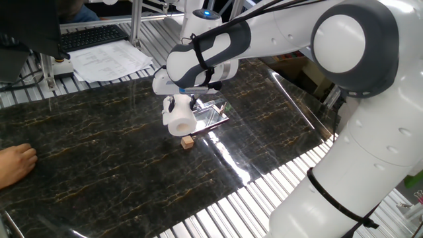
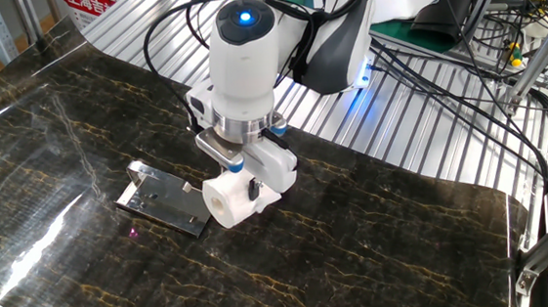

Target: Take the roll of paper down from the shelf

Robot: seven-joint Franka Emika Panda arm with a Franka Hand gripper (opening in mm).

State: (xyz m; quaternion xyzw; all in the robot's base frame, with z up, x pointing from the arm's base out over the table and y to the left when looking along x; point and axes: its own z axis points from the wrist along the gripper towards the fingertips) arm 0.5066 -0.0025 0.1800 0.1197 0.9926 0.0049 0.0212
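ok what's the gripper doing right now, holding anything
gripper: jaws shut on the roll of paper, held just beside the shelf.

White roll of paper (image 2: 225, 202), shiny silver shelf (image 2: 160, 198), black table (image 2: 378, 234) (gold-veined).

Dark marble table (image 1: 99, 152) carries shelf (image 2: 165, 201) (shiny) and cube (image 1: 188, 141).
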